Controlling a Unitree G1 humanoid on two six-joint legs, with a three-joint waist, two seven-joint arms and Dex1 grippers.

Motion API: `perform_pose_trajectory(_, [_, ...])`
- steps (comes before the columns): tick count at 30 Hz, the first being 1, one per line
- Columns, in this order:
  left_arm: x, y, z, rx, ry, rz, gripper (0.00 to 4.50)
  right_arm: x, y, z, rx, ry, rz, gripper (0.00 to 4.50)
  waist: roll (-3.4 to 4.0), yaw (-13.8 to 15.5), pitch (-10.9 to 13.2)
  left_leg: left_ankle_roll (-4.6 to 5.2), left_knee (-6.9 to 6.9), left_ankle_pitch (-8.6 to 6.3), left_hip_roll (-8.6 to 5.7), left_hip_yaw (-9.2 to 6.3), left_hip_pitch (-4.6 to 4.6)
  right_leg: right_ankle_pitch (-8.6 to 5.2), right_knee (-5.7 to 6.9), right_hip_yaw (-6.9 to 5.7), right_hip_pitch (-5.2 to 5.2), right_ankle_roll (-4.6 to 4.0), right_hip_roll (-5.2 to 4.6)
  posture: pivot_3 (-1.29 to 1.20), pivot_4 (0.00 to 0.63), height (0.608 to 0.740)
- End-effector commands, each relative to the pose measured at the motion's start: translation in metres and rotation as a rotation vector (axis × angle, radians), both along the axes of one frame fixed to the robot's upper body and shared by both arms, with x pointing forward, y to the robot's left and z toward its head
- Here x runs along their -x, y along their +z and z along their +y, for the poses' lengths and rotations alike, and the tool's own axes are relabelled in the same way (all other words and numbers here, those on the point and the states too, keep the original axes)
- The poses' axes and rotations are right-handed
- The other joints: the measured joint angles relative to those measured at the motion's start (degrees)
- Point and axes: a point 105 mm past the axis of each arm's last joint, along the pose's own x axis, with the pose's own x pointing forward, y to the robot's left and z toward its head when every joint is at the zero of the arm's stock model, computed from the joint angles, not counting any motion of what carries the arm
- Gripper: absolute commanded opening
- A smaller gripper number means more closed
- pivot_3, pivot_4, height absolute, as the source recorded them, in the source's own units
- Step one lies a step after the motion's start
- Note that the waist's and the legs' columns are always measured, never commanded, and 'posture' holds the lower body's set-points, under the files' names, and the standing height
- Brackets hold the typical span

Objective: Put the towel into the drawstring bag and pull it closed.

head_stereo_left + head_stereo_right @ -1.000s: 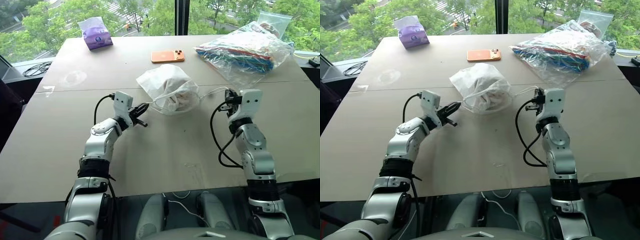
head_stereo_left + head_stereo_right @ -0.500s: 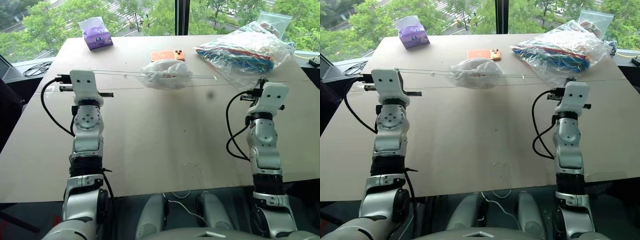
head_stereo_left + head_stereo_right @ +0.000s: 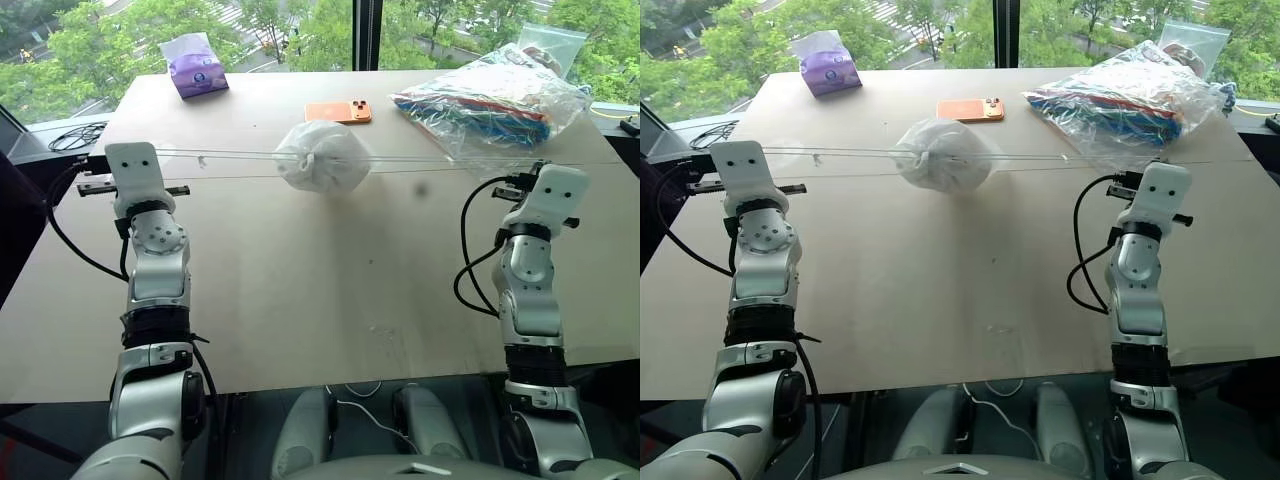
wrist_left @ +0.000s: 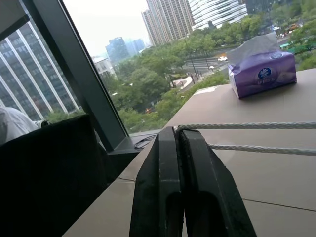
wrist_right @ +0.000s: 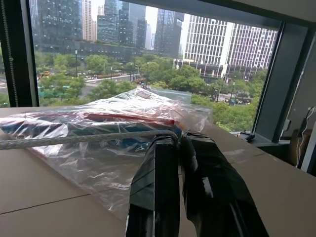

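Left eye view shows the drawstring bag (image 3: pixel 322 156) cinched into a tight white ball and hanging between the two arms on its taut cords (image 3: pixel 235 155), above the middle of the table (image 3: pixel 320 300), in front of the orange phone (image 3: pixel 338 111). The towel cannot be made out apart from the bag; judging by the bulge, it sits inside. The main risk now is overpulling: with the mouth apparently closed and the cords stretched straight, more spreading of the arms could snap a cord, tear the thin fabric, or slip a cord out of a pinch, letting the bag drop or swing toward the large clear plastic bag (image 3: pixel 490 105). Letting go on one side first could also fling the bundle sideways. In the left wrist view the left gripper (image 4: pixel 177 131) has its fingers pressed together on the cord, near a purple tissue pack (image 4: pixel 261 72). In the right wrist view the right gripper (image 5: pixel 177 139) pinches the other cord likewise.
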Motion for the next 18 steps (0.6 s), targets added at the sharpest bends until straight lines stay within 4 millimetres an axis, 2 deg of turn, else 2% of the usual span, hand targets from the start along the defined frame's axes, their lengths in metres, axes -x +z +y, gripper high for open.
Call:
perform_pose_trajectory(1, [0.002,0.05,0.012,-0.038,-0.05,-0.133,0.04,0.013,0.044,-0.031,0.047,-0.068,-0.166,0.0,0.0,0.03,0.0,0.0,0.0,0.0,-0.01,0.0,-0.01,0.0,0.0,-0.02,0.0,0.0,0.0,0.0,0.15,0.74])
perform_pose_trajectory(3, [-0.007,0.076,-0.003,-0.085,-0.15,-0.183,0.04,0.007,0.066,-0.018,0.115,0.011,-0.219,0.0,-0.02,-0.04,0.03,0.0,0.02,0.0,-0.09,0.02,-0.03,0.0,0.0,-0.01,-0.01,0.0,0.0,0.0,0.15,0.74])
perform_pose_trajectory(6, [-0.016,0.127,-0.026,-0.159,-0.267,-0.279,0.04,0.002,0.115,-0.002,0.235,0.1,-0.34,0.0,-0.05,-0.06,0.06,0.0,0.03,0.0,-0.15,0.01,-0.04,0.0,-0.02,-0.04,-0.01,0.0,0.02,0.0,0.15,0.74])
perform_pose_trajectory(10, [-0.009,0.189,-0.031,-0.188,-0.291,-0.432,0.04,0.011,0.18,-0.003,0.323,0.086,-0.506,0.0,-0.04,-0.15,0.01,-0.01,-0.04,0.01,-0.14,0.02,0.02,-0.01,-0.14,-0.07,0.06,0.01,0.05,0.0,0.15,0.74])
perform_pose_trajectory(12, [-0.005,0.207,-0.027,-0.163,-0.285,-0.493,0.04,0.016,0.198,-0.005,0.334,0.069,-0.557,0.0,-0.05,-0.33,0.02,-0.16,-0.07,0.1,-0.14,0.11,-0.13,-0.01,-0.19,-0.02,-0.1,0.01,0.03,0.0,0.15,0.74])
perform_pose_trajectory(13, [-0.004,0.21,-0.027,-0.156,-0.283,-0.506,0.04,0.017,0.202,-0.005,0.337,0.067,-0.566,0.0,-0.05,-0.38,0.02,-0.18,-0.1,0.11,-0.14,0.11,-0.13,-0.01,-0.22,-0.02,-0.1,0.02,0.03,0.0,0.15,0.74])
perform_pose_trajectory(15, [-0.017,0.197,-0.037,-0.179,-0.332,-0.44,0.04,0.005,0.188,0.006,0.373,0.139,-0.504,0.0,-0.06,-0.51,-0.01,-0.17,-0.2,0.1,-0.12,0.12,-0.12,-0.01,-0.23,-0.03,-0.09,0.02,0.03,0.0,0.15,0.74])
perform_pose_trajectory(18, [-0.038,0.147,-0.044,-0.178,-0.421,-0.277,0.04,-0.007,0.147,0.008,0.369,0.204,-0.377,0.0,-0.09,-0.76,-0.13,-0.12,-0.24,0.07,-0.11,0.24,-0.04,-0.01,-0.23,-0.05,0.04,0.02,0.03,0.0,0.15,0.74])
